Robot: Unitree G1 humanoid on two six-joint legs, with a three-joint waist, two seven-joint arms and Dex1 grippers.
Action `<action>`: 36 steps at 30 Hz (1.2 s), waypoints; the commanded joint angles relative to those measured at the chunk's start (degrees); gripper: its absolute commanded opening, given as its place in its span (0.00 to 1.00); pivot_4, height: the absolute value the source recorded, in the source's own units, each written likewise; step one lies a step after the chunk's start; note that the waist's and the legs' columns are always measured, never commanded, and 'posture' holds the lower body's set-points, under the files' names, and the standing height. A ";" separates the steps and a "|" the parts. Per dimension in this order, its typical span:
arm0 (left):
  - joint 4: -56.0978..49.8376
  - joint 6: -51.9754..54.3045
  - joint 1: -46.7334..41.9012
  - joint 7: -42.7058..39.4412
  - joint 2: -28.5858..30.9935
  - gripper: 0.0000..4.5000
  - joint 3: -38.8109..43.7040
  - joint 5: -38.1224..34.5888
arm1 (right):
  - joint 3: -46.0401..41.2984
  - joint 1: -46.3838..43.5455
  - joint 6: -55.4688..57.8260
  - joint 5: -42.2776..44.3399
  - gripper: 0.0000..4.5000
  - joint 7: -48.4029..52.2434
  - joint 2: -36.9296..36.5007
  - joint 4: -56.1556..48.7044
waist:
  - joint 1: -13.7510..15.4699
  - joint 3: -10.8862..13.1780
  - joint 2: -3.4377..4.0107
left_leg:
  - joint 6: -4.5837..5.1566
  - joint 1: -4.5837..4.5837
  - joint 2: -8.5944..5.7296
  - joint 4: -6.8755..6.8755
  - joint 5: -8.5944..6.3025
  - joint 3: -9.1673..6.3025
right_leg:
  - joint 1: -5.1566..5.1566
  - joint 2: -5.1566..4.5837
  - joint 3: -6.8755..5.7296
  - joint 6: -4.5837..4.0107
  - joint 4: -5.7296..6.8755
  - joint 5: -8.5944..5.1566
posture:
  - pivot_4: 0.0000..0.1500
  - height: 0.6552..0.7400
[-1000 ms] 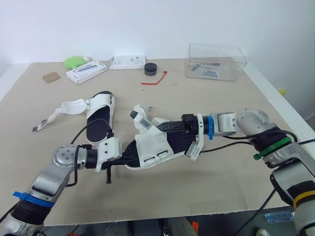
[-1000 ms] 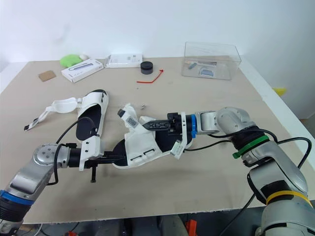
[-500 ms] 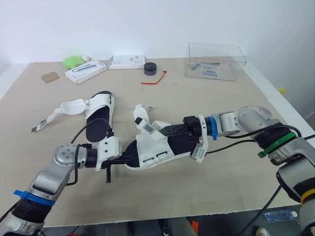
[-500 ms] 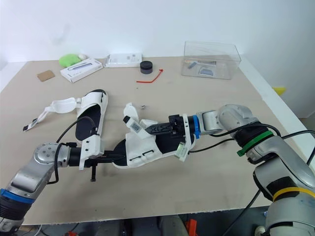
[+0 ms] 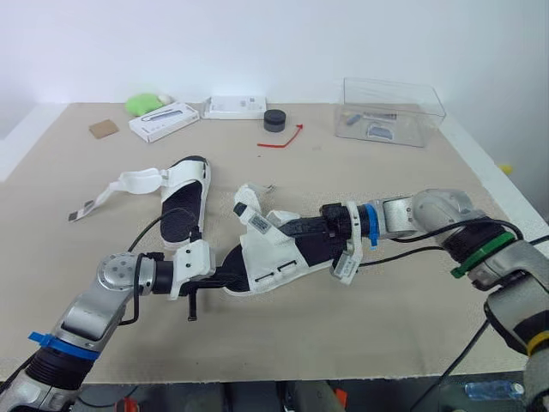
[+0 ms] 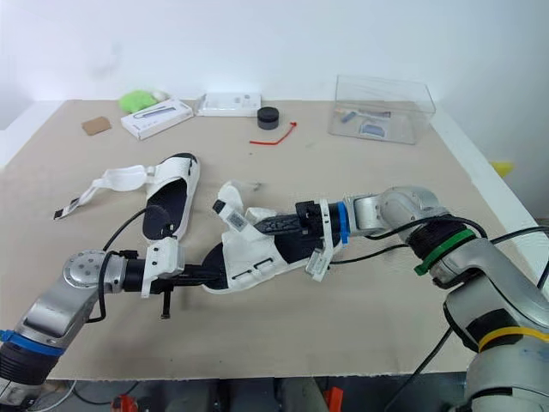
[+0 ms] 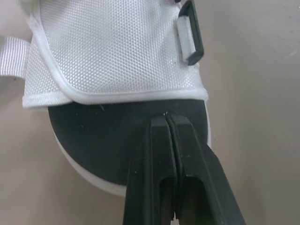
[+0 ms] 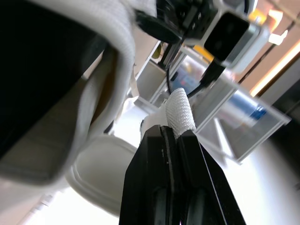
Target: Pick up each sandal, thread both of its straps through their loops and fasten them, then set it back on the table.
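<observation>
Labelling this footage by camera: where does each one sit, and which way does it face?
Eye views: on the head, facing forward and down over the table; both arms show.
Left wrist view: on that wrist, along the left gripper, shut empty on top of the sandal's sole.
Right wrist view: on that wrist, along the right gripper, shut on a strap.
Shared: all show that sandal.

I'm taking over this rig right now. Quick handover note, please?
Grippers: left gripper shut empty, pressing on the black sole of the white mesh sandal; right gripper shut on its white woven strap.
The black plastic loop near the left gripper is empty.
The second white sandal lies on the tan table, its loose strap spread open.
Done: first sandal's strap gripped.
Left: thread, fasten both sandals, set down.
</observation>
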 commanded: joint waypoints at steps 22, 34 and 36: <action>4.17 -1.62 -3.01 0.45 -0.27 0.00 0.70 1.33 | -15.64 18.56 9.12 96.05 0.23 85.55 5.74 -0.97 | 0.13 0.01 -0.02 | 0.12 0.99 0.26 0.01 -0.02 0.31 | 0.79 0.00 0.27 0.06 -0.06 0.11 | 1.00 0.84; 4.89 -2.58 -3.55 -0.70 -0.40 0.00 0.11 1.73 | -22.02 29.22 38.40 116.84 0.96 107.36 2.19 -27.82 | 0.41 0.01 -0.01 | 0.13 0.90 0.33 0.01 -0.03 0.44 | 0.65 0.04 0.34 0.05 -0.04 0.12 | 1.00 0.84; 5.05 -2.66 -3.64 -0.77 -0.40 0.00 0.09 1.81 | -21.43 29.24 43.69 116.94 0.96 113.52 -0.97 -32.68 | 0.43 0.01 -0.01 | 0.13 0.89 0.33 0.01 -0.03 0.45 | 0.63 0.03 0.35 0.05 -0.04 0.12 | 1.00 0.84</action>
